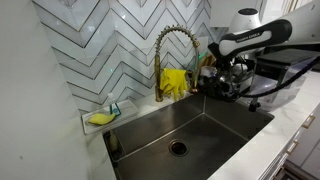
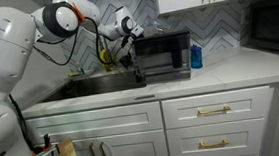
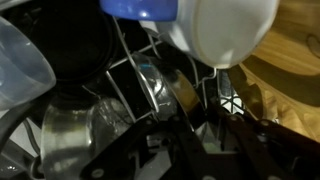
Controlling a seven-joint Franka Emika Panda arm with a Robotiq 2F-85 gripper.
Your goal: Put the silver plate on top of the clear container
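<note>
In the wrist view a silver plate (image 3: 158, 88) stands on edge in a wire dish rack (image 3: 120, 60). A clear, bluish container (image 3: 20, 65) sits at the left edge. My gripper (image 3: 195, 125) is low over the rack, its dark fingers apart on either side of the plate's rim, with nothing clamped. In both exterior views the gripper (image 1: 215, 85) (image 2: 127, 51) hangs over the rack beside the sink. The plate and the container are too small to make out there.
A white bowl (image 3: 225, 25) and a blue item (image 3: 140, 8) sit above the plate, with a wooden piece (image 3: 290, 70) at the right. Faucet (image 1: 165, 50), yellow gloves (image 1: 175, 82), sink (image 1: 190, 125), microwave (image 2: 163, 56) and blue bottle (image 2: 196, 55) stand around.
</note>
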